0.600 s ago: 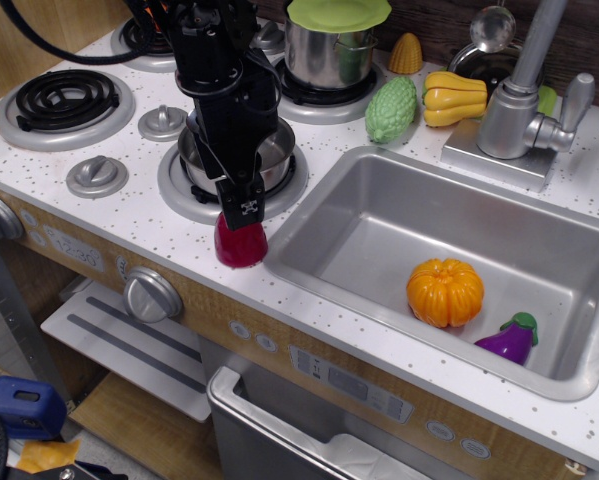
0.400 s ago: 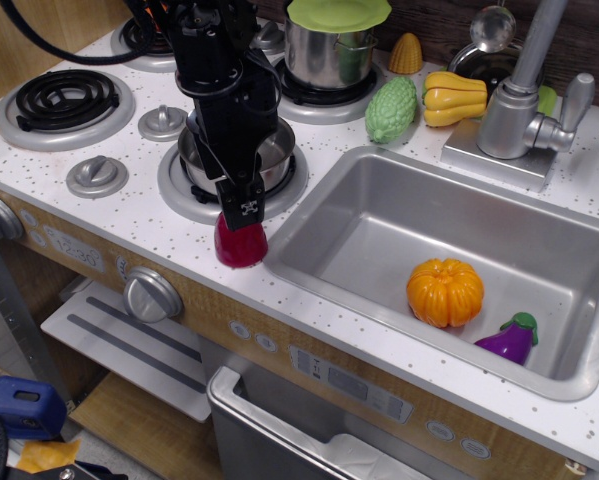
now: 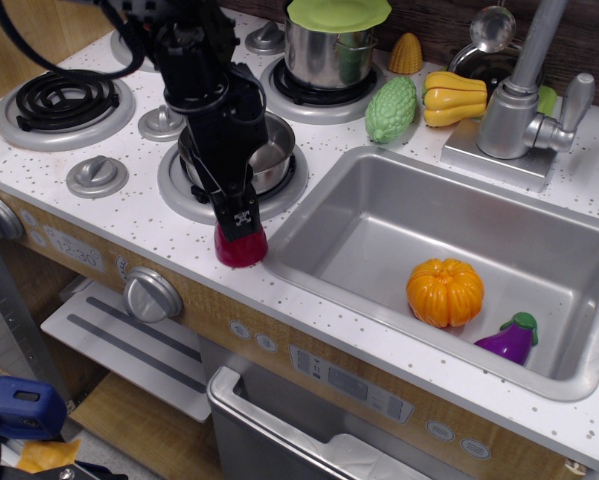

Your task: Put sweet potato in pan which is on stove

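Note:
The dark red sweet potato (image 3: 241,250) stands on the white speckled stove top (image 3: 129,215), at its front edge between the front burner and the sink. My black gripper (image 3: 241,222) is lowered right onto its top. One finger (image 3: 242,213) covers the potato's upper front, and the other finger is hidden, so I cannot tell whether the jaws press on it. The small shiny steel pan (image 3: 272,160) sits on the front right burner just behind the gripper, partly hidden by the arm.
A steel pot with a green lid (image 3: 331,40) stands on the back burner. The sink basin (image 3: 379,215) holds an orange pumpkin (image 3: 445,292) and a purple eggplant (image 3: 511,338). Green and yellow toy vegetables and the tap (image 3: 519,90) are behind the sink. Grey knobs (image 3: 97,175) lie left.
The arm has moved only slightly, and the gripper's finger still overlaps the top of the sweet potato. The potato has not moved.

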Controlling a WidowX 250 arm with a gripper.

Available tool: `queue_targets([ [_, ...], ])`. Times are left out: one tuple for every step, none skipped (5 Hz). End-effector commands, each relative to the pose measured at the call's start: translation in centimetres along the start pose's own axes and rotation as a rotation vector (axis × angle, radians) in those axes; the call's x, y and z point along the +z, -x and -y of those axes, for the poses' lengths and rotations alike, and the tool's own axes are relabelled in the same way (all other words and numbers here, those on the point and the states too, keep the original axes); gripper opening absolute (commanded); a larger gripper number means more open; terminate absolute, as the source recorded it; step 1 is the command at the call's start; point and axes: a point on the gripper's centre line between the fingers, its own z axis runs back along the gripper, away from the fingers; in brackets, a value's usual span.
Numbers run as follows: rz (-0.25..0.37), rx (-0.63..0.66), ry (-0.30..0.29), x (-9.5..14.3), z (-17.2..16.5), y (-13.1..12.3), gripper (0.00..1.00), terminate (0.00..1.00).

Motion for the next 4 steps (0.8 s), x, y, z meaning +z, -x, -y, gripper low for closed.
queue_targets([
  [0.06,-0.007,-0.018,-0.6,-1.0,0.4,1.0,0.0],
  [0.11,0.011,0.006,-1.4,-1.1,0.6,1.0,0.0],
  [0.157,0.016,0.039,-2.3,-1.4,0.4,1.0,0.0],
  [0.182,0.026,0.048,-2.7,-1.2,0.2,1.0,0.0],
])
